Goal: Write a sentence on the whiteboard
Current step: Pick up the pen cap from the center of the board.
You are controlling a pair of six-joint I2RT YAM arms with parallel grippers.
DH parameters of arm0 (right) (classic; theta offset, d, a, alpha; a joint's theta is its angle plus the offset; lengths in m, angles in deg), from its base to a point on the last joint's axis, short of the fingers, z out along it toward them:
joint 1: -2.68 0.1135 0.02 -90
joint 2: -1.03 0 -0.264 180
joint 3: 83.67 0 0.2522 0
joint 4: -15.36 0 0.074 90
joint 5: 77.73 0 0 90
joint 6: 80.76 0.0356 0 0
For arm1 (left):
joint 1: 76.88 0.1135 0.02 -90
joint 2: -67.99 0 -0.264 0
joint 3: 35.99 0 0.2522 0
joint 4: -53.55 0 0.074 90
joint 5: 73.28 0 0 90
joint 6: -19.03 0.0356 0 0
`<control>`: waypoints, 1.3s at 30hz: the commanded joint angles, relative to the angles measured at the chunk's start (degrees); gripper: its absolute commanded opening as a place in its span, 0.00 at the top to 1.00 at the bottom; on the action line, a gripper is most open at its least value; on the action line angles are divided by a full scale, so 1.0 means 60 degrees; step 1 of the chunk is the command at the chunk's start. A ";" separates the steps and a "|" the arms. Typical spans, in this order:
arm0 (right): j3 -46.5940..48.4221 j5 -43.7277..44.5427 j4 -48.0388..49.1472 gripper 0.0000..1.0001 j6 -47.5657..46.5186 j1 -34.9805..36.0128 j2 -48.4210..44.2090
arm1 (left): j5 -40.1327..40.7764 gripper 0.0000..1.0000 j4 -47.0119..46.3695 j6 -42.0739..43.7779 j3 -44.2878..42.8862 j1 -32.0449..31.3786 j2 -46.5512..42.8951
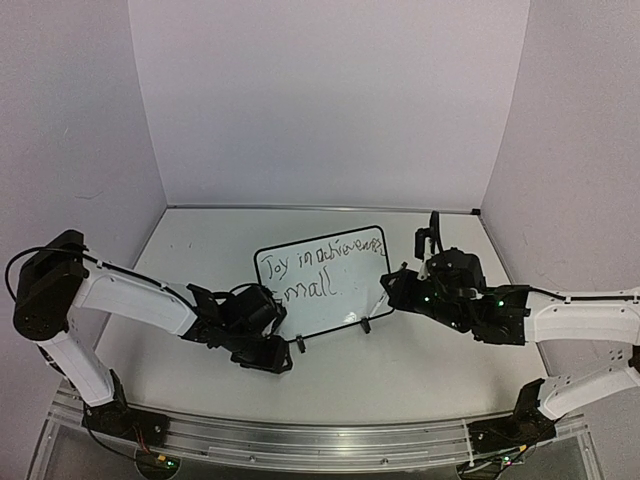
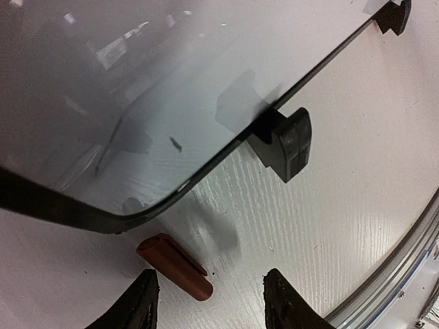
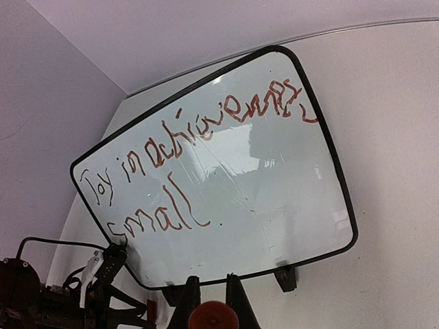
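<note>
— What is seen nearest the arm bases?

— The left pincer [image 2: 214, 301] is held low over the table [image 1: 420, 360] with its fingers spread wide and nothing gripped. A red cap [image 2: 175, 266] lies loose on the table just ahead of them, below the board's near left corner.

— And the other arm?

— The right pincer [image 3: 209, 301] is closed round what is taken to be a red marker [image 3: 208, 317], seen end-on between the fingers. It is held near the board's right edge. Whether the tip is touching the board cannot be told.

— Where is the whiteboard [image 1: 325, 280]?

— It is propped on its clip feet at the middle of the table, between the two pincers and tilted back. One clip foot [image 2: 285, 144] is seen close up in the left wrist view.

— How much of the writing is done?

— On the lower line, "small" [image 3: 161, 216] can be read, with a dot after it. On the upper line, roughly "Joy in achievements" [image 3: 199, 133] is spelled out in red. The rest of the lower line is bare.

— So what is left?

— Most of a sentence is judged to be written. Whether more words are meant cannot be told. The cap is not yet on the marker, and the marker is not yet set down.
</note>
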 commanded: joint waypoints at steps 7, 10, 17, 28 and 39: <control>-0.0009 0.0094 0.0110 1.00 0.0100 -0.0023 0.0003 | 0.0620 0.50 0.0646 0.0765 -0.1227 -0.0668 0.0796; 0.0008 0.0078 0.0110 1.00 0.0102 -0.0025 0.0046 | 0.0646 0.51 0.0633 0.1073 -0.1435 -0.0884 0.0946; 0.0031 0.0004 0.0110 1.00 0.0142 -0.0022 0.0197 | 0.0610 0.55 0.0751 0.2207 -0.1684 -0.1361 0.1036; 0.0145 -0.0060 0.0112 1.00 0.0110 -0.0024 0.0431 | 0.1663 0.60 0.1462 0.2747 -0.1799 -0.1461 0.0747; 0.0257 -0.0057 0.0093 1.00 0.0066 -0.0025 0.0584 | 0.0559 0.59 0.0326 0.2709 -0.2155 -0.1459 0.1549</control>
